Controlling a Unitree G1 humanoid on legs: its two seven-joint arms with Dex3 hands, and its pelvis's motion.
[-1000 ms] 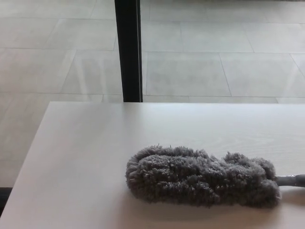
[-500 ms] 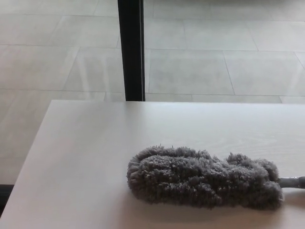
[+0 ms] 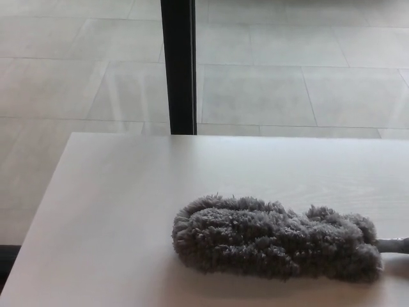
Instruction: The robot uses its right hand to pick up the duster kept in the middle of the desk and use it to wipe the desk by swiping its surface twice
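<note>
Grey duster point(image 3: 275, 240) lying flat on white surface point(image 3: 115, 204), handle toward right edge, both hands out of view.

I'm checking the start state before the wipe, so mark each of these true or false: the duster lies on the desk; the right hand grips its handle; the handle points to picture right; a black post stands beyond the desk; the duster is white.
1. The duster lies on the desk. True.
2. The right hand grips its handle. False: no hand is in view.
3. The handle points to picture right. True.
4. A black post stands beyond the desk. True.
5. The duster is white. False: it is grey.
</note>
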